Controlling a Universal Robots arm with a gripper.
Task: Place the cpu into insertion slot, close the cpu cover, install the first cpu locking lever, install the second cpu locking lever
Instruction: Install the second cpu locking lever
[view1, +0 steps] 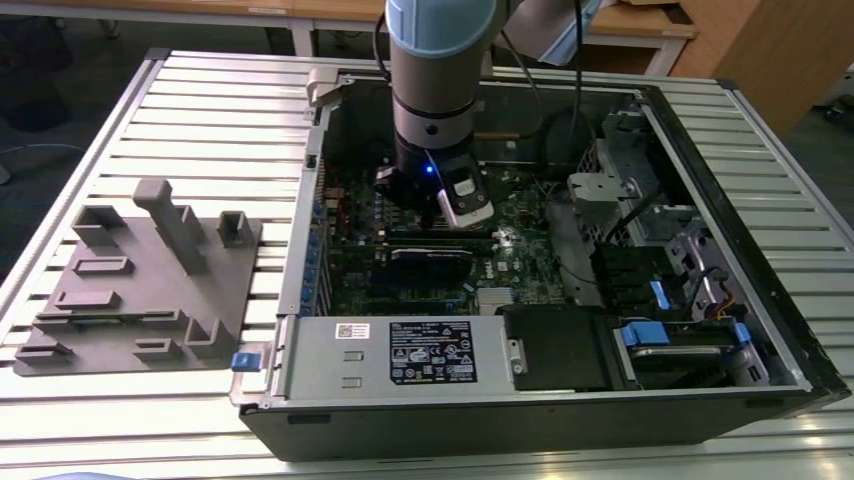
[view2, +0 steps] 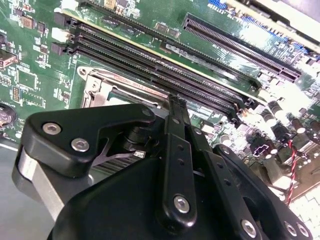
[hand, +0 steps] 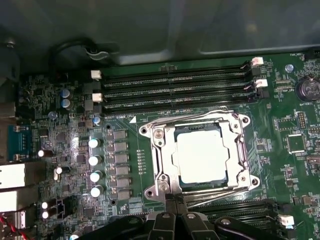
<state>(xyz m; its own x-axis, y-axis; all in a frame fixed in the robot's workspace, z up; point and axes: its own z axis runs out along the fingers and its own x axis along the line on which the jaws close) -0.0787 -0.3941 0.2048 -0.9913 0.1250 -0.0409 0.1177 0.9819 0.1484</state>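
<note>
Silver cpu (hand: 202, 156) is sitting in the insertion slot (hand: 237, 150), cpu cover (hand: 167, 165) lying closed over it. Hand (hand: 175, 202), clenched and gripping nothing, is pressing at the cover's edge; lever wires are looking unlatched.

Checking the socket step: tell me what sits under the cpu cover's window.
Through the cpu cover window, the cpu shows its pale metal top. The insertion slot beneath is hidden by it. The claw hangs at the frame's edge.

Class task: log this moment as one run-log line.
cpu: seated in insertion slot | cpu cover: closed | gripper: at cover's edge
</note>
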